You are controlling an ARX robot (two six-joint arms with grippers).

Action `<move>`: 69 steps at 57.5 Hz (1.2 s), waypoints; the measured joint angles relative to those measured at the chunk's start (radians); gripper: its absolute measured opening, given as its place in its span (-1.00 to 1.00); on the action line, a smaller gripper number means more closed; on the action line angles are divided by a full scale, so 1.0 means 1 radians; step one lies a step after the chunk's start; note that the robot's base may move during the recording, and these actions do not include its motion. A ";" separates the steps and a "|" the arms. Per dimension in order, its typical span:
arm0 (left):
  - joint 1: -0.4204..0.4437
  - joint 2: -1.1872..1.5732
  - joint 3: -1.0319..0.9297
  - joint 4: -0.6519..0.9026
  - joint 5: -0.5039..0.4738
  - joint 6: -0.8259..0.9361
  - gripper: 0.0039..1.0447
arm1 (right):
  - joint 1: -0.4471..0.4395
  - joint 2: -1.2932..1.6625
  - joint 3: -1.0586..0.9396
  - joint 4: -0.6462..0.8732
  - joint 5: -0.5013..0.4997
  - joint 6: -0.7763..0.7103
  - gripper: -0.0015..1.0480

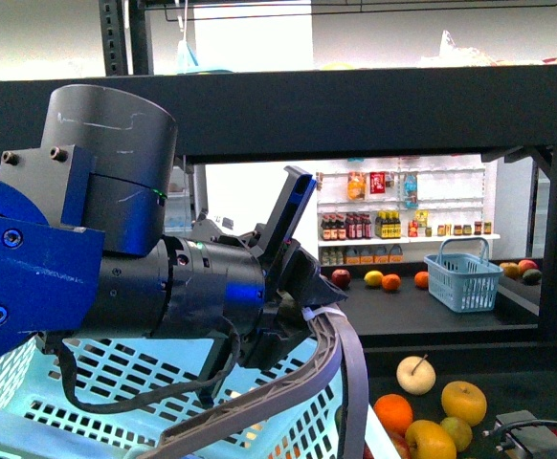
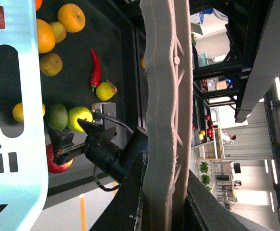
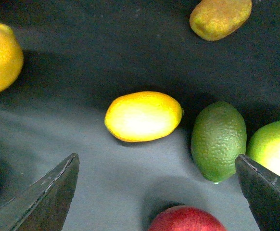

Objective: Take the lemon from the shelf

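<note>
The lemon (image 3: 144, 116), smooth, bright yellow and oval, lies on the dark board of the shelf (image 3: 82, 29). My right gripper (image 3: 157, 159) hangs open just short of it, one dark finger on each side, nothing between them. From the left wrist view the lemon (image 2: 18, 112) shows partly behind the basket wall, with the right gripper (image 2: 75, 132) over the fruit near it. My left gripper (image 2: 164, 192) is shut on the grey basket handle (image 2: 161, 96). The front view shows that left gripper (image 1: 302, 306) holding the handle (image 1: 341, 354) above the pale blue basket (image 1: 116, 382).
Close by the lemon lie a green avocado (image 3: 219, 140), a lime-green apple (image 3: 274, 147), a red apple (image 3: 185, 220), a brownish fruit (image 3: 220, 17) and a yellow-orange fruit (image 3: 0, 57). A red chilli (image 2: 95, 70) lies further along. The shelf's thick upper board (image 1: 355, 105) runs overhead.
</note>
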 joint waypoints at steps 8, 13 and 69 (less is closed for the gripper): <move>0.000 0.000 0.000 0.000 0.001 0.000 -0.78 | -0.003 0.089 0.113 -0.043 -0.024 -0.065 0.86; 0.000 0.000 0.000 0.000 0.001 0.000 -0.78 | -0.001 0.109 0.139 -0.057 -0.077 -0.103 0.86; 0.000 0.000 0.000 0.000 0.000 0.000 -0.78 | -0.027 0.353 0.405 -0.176 -0.237 -0.547 0.86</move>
